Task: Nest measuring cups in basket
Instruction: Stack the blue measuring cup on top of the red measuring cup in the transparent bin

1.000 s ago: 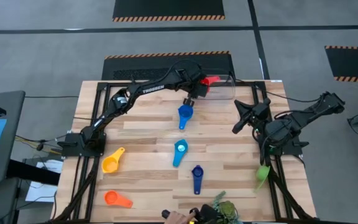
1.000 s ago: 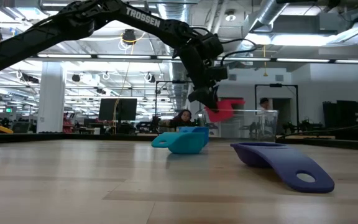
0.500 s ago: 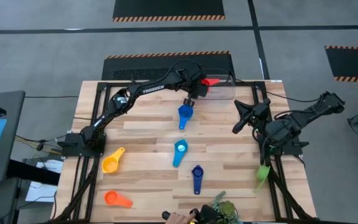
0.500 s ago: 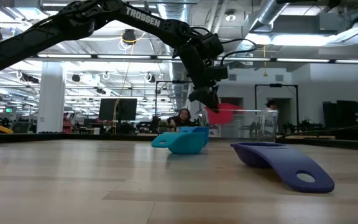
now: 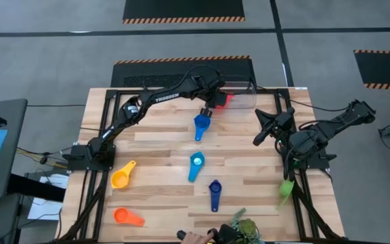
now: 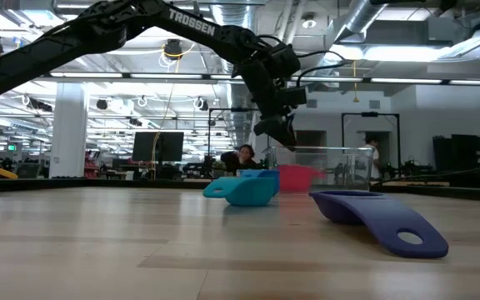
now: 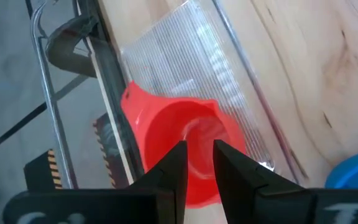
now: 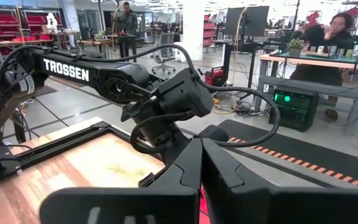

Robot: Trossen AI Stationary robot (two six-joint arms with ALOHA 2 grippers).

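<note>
Seven cups show to us from above. The left gripper [image 5: 212, 102] hangs over the near wall of the clear basket [image 5: 246, 97] at the table's far edge, and the red cup [image 5: 226, 99] lies inside the basket just beside it. On the boards we count a blue cup [image 5: 201, 125] right below that gripper, a light blue cup [image 5: 196, 164] at the centre, a dark blue cup [image 5: 214, 192] nearer the front, a yellow cup [image 5: 122, 175] and an orange cup [image 5: 126, 217] on the left, and a green cup [image 5: 286, 190] by the right arm's base. The right gripper [image 5: 258, 134] waits above the table's right side, well apart from every cup, and a leafy green object [image 5: 242, 227] sits at the front edge.

From table height we see the left gripper [image 6: 275, 133] raised clear of the red cup [image 6: 297, 177], which rests on the basket [image 6: 352, 167] floor.

Through the left wrist camera we see the fingers [image 7: 174, 168] slightly parted, released and touching nothing, with the red cup [image 7: 188, 149] lying mouth-up below them in the ribbed basket [image 7: 185, 56].

Through the right wrist camera the fingers [image 8: 185, 165] stand pressed together, gripping nothing.
</note>
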